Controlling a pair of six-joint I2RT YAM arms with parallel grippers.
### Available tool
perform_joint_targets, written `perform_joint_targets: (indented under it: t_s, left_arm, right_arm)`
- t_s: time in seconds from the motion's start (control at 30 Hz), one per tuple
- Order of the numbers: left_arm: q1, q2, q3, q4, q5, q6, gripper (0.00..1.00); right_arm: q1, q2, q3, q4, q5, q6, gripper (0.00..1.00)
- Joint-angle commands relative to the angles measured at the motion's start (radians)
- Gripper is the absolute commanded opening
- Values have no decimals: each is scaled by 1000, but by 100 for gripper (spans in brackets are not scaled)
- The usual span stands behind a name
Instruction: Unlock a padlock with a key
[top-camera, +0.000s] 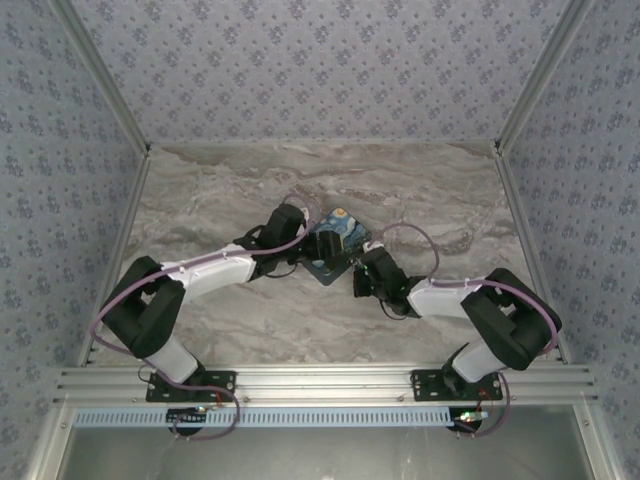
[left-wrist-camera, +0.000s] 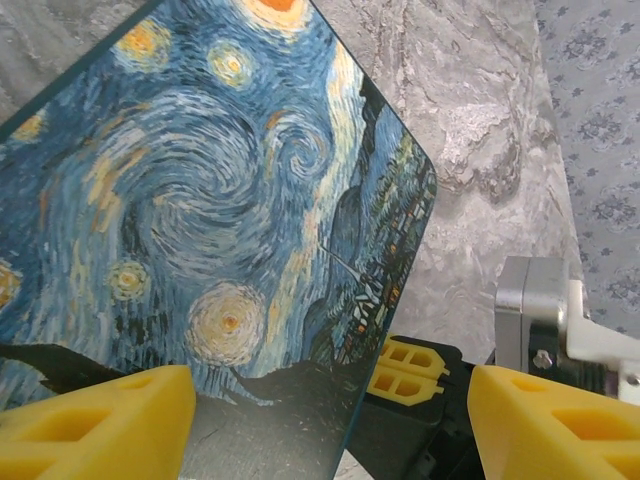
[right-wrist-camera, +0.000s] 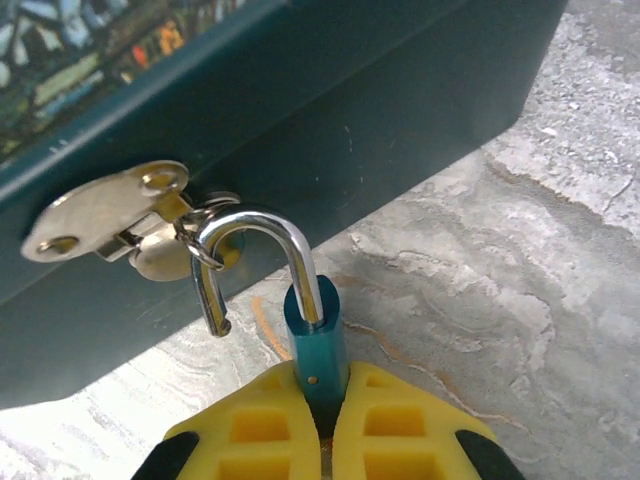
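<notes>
Right gripper (right-wrist-camera: 318, 385) is pinched shut on the padlock (right-wrist-camera: 312, 335), with yellow fingers (right-wrist-camera: 255, 425) clamped on both sides of the teal body, low in the right wrist view. We see the shackle (right-wrist-camera: 262, 228) popped open. One leg sits in the body; the free end hangs loose, hooked through the loop of the hasp (right-wrist-camera: 100, 208). The hasp is fixed to the dark teal side wall of the box (right-wrist-camera: 400, 90), just past the padlock. The box stands on the grey marble surface (right-wrist-camera: 480, 300).

Left gripper (left-wrist-camera: 330, 392) is spread wide. One finger is over the painted starry lid, the other off past the box edge. We cannot tell if either touches the box. Just beyond that edge we see a yellow tip of the right gripper.

From the top camera, both grippers meet at the box, mid-surface. The left gripper is at its left side and the right gripper at its near-right side. The padlock is too small to make out there.
</notes>
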Motion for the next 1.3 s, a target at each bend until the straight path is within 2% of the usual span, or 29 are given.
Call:
perform_joint_targets:
  t_s: [0.0, 0.43, 0.83, 1.27]
  left_arm:
    - [-17, 32, -55, -79, 10, -38, 73]
    - [-22, 46, -88, -45, 15, -57, 73]
    - [-23, 46, -134, -8, 18, -73, 73]
    - [-51, 74, -164, 42, 16, -91, 73]
  right_arm:
    - [-12, -11, 0, 34, -7, 52, 7]
    - [-39, 53, 49, 50, -23, 113, 6]
    - [-80, 74, 94, 25, -1, 101, 7]
    - [-134, 101, 149, 33, -81, 77, 7]
